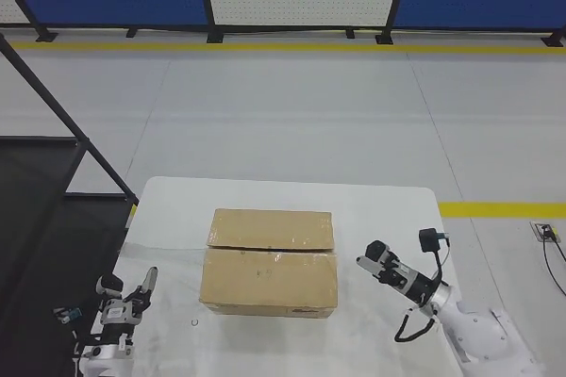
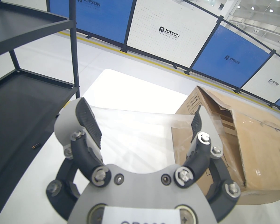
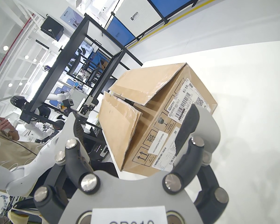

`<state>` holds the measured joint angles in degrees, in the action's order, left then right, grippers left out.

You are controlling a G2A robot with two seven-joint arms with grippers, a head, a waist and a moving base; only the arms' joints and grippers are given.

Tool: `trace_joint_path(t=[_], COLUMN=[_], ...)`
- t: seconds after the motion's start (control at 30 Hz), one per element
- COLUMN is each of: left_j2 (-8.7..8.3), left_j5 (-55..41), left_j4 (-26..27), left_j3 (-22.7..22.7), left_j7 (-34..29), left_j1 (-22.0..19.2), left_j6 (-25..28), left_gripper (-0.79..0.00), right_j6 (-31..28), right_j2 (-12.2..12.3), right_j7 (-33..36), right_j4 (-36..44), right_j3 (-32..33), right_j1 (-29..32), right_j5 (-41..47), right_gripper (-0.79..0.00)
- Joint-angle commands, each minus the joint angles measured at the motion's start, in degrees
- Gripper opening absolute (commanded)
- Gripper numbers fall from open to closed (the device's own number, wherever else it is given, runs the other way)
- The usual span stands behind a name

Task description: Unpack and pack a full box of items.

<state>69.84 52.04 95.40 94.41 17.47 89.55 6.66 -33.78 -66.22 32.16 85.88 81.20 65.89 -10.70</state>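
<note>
Starting at the left gripper: jaws spread wide, holding nothing, low by the near left corner of the table, left of the box and apart from it. Same at the right gripper: spread, empty, near the box's right end, not touching.

Sitting mid-table, box shut on top along a left-to-right seam, flaps raised a little at either end.

Judged the step in hand: opening those flaps. Best done by sliding one fingertip under a raised flap corner at an end, then folding the far flap away and the near flap toward the near edge. Steady the carton with the other arm to avoid shoving it across the smooth top.

Bare table to the left, right and far side of the box for laying items out; less at the near edge. Mind the black rack standing just off the table's left side when swinging the left arm.
</note>
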Motion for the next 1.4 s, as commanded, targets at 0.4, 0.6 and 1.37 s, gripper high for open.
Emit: trace_joint_path(t=[0.4,0.6,1.37], left_j2=[-0.03,-0.03,-0.20], left_j5=[-3.7,-3.7,-4.9], left_j4=[1.2,1.2,1.4], left_j3=[0.8,0.8,0.8], left_j7=[-5.8,-5.8,-8.9], left_j1=[-0.7,-0.7,0.3], left_j6=[4.7,4.7,12.3], left_gripper=[0.000,0.000,0.000], right_j6=[-8.2,-9.9,-10.1], right_j2=[-0.4,-0.4,-1.1], right_j7=[11.1,13.8,19.8], right_j4=[-10.5,-13.5,-21.1], right_j3=[-5.1,-6.4,-12.2], right_j1=[-6.7,-8.4,-14.6], right_j5=[20.2,24.3,29.8], right_gripper=[0.000,0.000,0.000])
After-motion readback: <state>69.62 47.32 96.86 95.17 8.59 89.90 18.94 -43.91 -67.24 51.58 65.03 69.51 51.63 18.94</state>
